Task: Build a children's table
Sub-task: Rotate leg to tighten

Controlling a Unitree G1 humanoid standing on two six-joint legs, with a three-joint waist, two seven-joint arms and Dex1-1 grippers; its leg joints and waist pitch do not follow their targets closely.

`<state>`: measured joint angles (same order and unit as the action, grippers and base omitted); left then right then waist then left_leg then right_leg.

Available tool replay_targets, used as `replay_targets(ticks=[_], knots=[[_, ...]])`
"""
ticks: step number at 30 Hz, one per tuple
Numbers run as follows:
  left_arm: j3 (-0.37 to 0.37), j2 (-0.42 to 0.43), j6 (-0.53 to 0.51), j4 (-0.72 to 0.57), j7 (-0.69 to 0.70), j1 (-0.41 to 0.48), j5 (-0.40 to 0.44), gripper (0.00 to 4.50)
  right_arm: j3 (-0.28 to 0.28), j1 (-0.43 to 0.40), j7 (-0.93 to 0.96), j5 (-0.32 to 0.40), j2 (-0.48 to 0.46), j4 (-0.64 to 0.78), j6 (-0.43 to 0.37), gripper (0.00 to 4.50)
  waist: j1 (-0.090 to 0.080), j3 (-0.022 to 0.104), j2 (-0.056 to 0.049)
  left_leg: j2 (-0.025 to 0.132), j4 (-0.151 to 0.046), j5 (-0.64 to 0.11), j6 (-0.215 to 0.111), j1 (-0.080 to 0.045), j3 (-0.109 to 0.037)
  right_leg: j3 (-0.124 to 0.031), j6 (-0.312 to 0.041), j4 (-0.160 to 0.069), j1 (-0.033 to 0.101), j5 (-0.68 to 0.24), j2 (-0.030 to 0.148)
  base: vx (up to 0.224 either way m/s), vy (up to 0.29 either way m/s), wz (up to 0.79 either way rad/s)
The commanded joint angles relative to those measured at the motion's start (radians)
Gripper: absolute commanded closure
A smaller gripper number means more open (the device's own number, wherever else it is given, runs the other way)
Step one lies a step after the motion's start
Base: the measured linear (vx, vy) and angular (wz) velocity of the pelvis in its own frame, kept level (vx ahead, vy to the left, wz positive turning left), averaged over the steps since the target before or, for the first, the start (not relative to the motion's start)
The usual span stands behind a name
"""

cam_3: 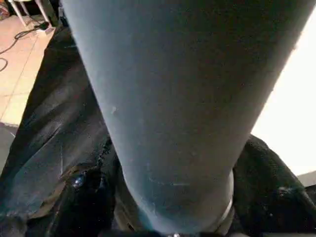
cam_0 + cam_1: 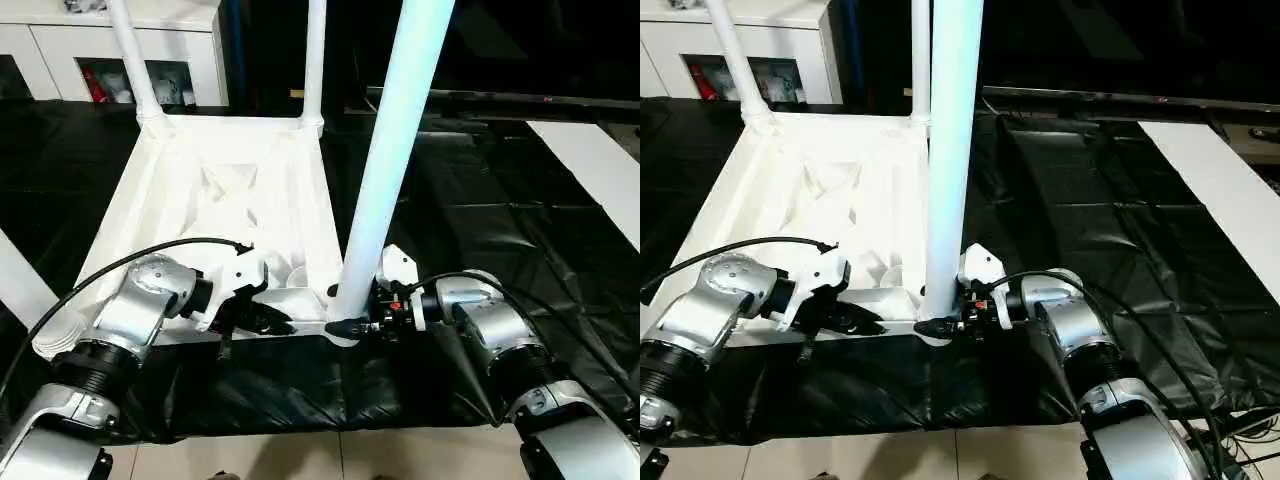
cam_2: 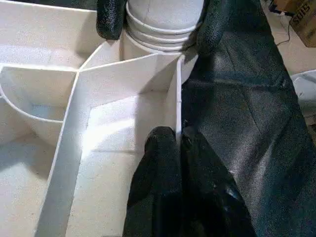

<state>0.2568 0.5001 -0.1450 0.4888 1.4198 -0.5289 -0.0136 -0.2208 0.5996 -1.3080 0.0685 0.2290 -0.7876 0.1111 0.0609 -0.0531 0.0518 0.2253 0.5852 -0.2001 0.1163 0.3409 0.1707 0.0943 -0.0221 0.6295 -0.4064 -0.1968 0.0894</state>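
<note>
Upright, the near leg (image 2: 385, 160) stands in the upturned top (image 2: 190, 190).

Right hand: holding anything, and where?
Right hand grips the near leg at its base, just above the tabletop's corner socket, one finger either side.

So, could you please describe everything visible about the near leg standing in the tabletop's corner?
The near leg is a long, smooth white tube, apparently plastic, upright in the near right corner socket of the upside-down tabletop. Its ringed, flared foot sits in the socket. The right gripper straddles its base, one black finger on each side.
</note>
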Motion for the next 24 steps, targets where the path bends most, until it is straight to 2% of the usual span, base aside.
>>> replay_targets(ticks=[1,2,3,5,7,8,10,11,14,18,19,22,24], knots=[[0.001,-0.02,0.001,-0.012,0.015,0.004,-0.041,4.5,-0.024,-0.009,-0.004,-0.014,-0.012,0.001,-0.015,1.8,0.001,0.062,-0.007,0.013,-0.066,-0.128,-0.066,0.007,0.009,-0.058,-0.245,-0.069,0.06,-0.138,0.053,0.0,0.0,0.0],[-0.003,-0.025,-0.008,-0.015,0.004,0.007,-0.042,4.5,-0.02,-0.017,0.007,-0.01,-0.017,0.007,-0.02,1.82,0.001,0.062,-0.01,0.013,-0.066,-0.129,-0.063,0.007,0.009,-0.058,-0.246,-0.069,0.06,-0.135,0.053,0.0,0.0,0.0],[-0.005,-0.037,-0.023,-0.013,-0.046,0.003,-0.023,4.5,-0.001,-0.03,0.071,-0.005,-0.032,0.017,-0.063,1.83,0.002,0.062,-0.01,0.013,-0.066,-0.133,-0.061,0.006,0.009,-0.058,-0.247,-0.069,0.06,-0.136,0.053,0.0,0.0,0.0],[-0.01,-0.054,-0.041,-0.011,-0.098,-0.002,-0.008,4.5,0.011,-0.045,0.138,-0.011,-0.046,0.024,-0.083,1.83,0.0,0.059,-0.009,0.013,-0.069,-0.148,-0.053,0.006,0.007,-0.058,-0.239,-0.072,0.059,-0.157,0.051,0.0,0.0,0.0],[-0.017,-0.091,-0.063,-0.009,-0.178,-0.013,0.007,4.5,0.035,-0.068,0.281,-0.025,-0.086,0.027,-0.09,1.83,-0.002,0.051,-0.009,0.011,-0.074,-0.192,-0.03,0.002,0.007,-0.059,-0.212,-0.084,0.055,-0.247,0.053,0.0,0.0,0.0],[-0.017,-0.109,-0.067,-0.006,-0.215,-0.018,0.018,4.5,0.053,-0.075,0.349,-0.023,-0.11,0.025,-0.097,1.84,-0.003,0.048,-0.011,0.009,-0.076,-0.235,-0.016,-0.002,0.004,-0.058,-0.183,-0.094,0.054,-0.347,0.056,0.0,0.0,0.0],[-0.011,-0.143,-0.08,-0.011,-0.269,-0.022,0.032,4.5,0.089,-0.08,0.466,-0.01,-0.158,0.019,-0.115,1.85,-0.007,0.048,-0.008,0.007,-0.078,-0.262,0.0,-0.004,-0.001,-0.056,-0.134,-0.107,0.049,-0.455,0.057,0.0,0.0,0.0],[-0.001,-0.184,-0.106,-0.029,-0.315,-0.024,0.041,4.5,0.117,-0.08,0.582,-0.003,-0.213,0.006,-0.121,1.85,-0.01,0.046,-0.008,0.007,-0.079,-0.273,0.003,-0.004,-0.002,-0.055,-0.12,-0.111,0.045,-0.485,0.057,0.0,0.0,0.0],[0.008,-0.227,-0.143,-0.049,-0.347,-0.023,0.04,4.5,0.115,-0.077,0.668,-0.023,-0.258,-0.011,-0.094,1.86,-0.016,0.048,-0.007,0.005,-0.079,-0.289,0.004,-0.004,-0.004,-0.052,-0.1,-0.117,0.041,-0.52,0.057,0.0,0.0,0.0],[0.024,-0.269,-0.168,-0.06,-0.386,-0.022,0.048,4.5,0.097,-0.07,0.682,-0.028,-0.328,0.01,-0.056,1.86,-0.021,0.049,-0.008,0.005,-0.079,-0.293,-0.01,-0.001,-0.005,-0.053,-0.101,-0.116,0.039,-0.492,0.054,0.0,0.0,0.0],[0.025,-0.27,-0.169,-0.06,-0.389,-0.021,0.049,4.5,0.095,-0.071,0.684,-0.03,-0.331,0.018,-0.05,1.3,-0.021,0.049,-0.009,0.005,-0.079,-0.29,-0.012,-0.001,-0.004,-0.053,-0.105,-0.116,0.039,-0.48,0.054,0.0,0.0,0.0],[0.025,-0.262,-0.155,-0.052,-0.382,-0.022,0.051,4.5,0.104,-0.073,0.668,-0.019,-0.318,0.044,-0.04,1.11,-0.022,0.051,-0.011,0.006,-0.08,-0.27,-0.017,0.003,-0.003,-0.056,-0.129,-0.108,0.042,-0.406,0.053,0.0,0.0,0.0],[0.017,-0.238,-0.129,-0.042,-0.362,-0.024,0.052,4.5,0.101,-0.076,0.615,-0.024,-0.263,0.059,-0.042,0.8,-0.021,0.053,-0.007,0.006,-0.08,-0.251,-0.025,0.005,-0.001,-0.057,-0.142,-0.103,0.045,-0.363,0.051,0.0,0.0,0.0]])
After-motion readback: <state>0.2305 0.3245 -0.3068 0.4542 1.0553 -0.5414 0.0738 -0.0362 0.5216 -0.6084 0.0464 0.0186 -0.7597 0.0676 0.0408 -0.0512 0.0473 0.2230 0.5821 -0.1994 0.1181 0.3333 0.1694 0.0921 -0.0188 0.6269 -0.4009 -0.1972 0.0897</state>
